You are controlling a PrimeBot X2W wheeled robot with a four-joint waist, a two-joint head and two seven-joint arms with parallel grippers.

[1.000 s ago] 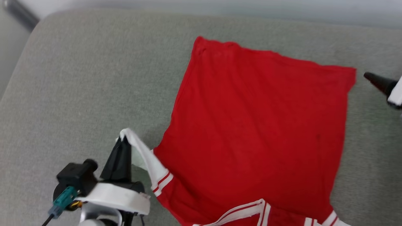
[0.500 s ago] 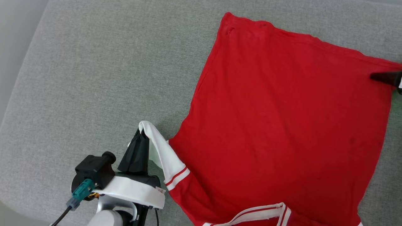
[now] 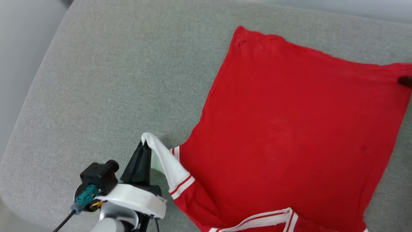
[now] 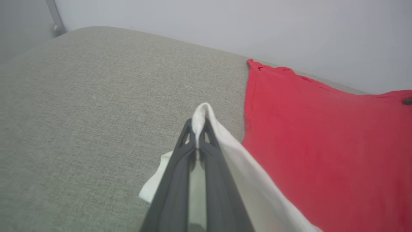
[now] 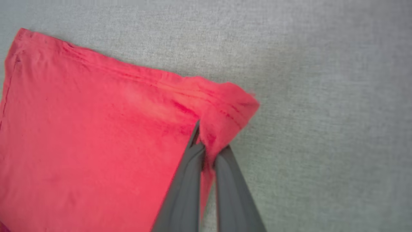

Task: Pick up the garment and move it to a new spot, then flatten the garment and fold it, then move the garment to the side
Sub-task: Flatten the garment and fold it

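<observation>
On a grey upholstered surface (image 3: 112,80), the garment (image 3: 289,129) lies spread plain side up, its white sleeve (image 3: 165,161) pinched in the left gripper (image 4: 197,125) and a far hem corner (image 5: 230,106) nipped in the right gripper (image 5: 209,146), apparently to pull it flat.

Partly beyond head-view edges: garment (image 3: 289,138), right tool (image 3: 406,81).
</observation>
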